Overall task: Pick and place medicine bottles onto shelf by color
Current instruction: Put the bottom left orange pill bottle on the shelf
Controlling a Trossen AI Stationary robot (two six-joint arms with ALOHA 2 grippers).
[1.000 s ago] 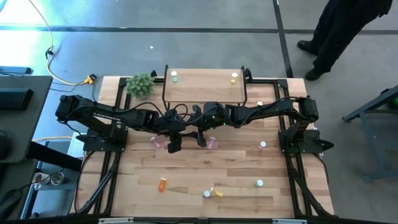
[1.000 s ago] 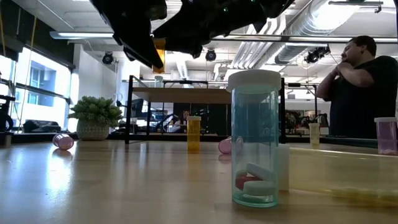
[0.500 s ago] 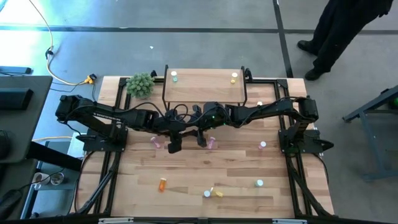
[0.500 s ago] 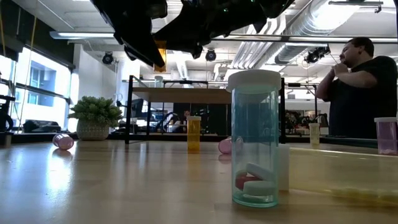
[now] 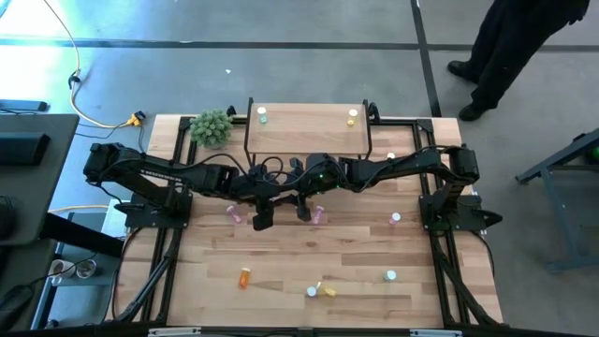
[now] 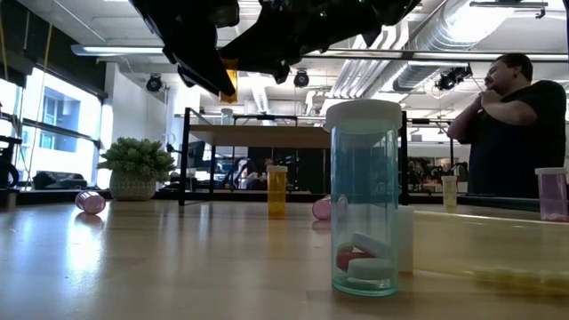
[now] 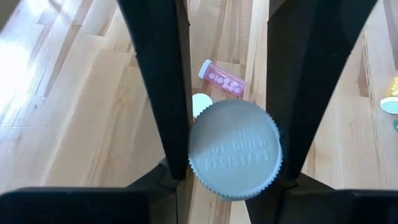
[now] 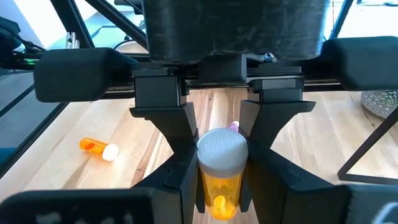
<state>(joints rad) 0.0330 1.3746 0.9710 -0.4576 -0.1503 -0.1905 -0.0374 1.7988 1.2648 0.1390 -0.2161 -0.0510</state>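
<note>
Right hand (image 8: pixel 219 180) clamping orange bottle (image 8: pixel 220 186), translucent, white ribbed cap

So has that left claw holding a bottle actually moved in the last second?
No. In the high view the left gripper sits at the same spot just in front of the shelf, beside the lying pink bottle, as a second ago.

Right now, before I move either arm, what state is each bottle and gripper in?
left gripper: jaws shut on held bottle, above the table.
right gripper: beside it, mid-table.
shelf green bottle: upright on shelf.
shelf yellow bottle: upright on shelf.
front green bottle: upright, capped.
orange bottle: capped, lying on its side.
pink bottle: capped, lying on its side.
</note>
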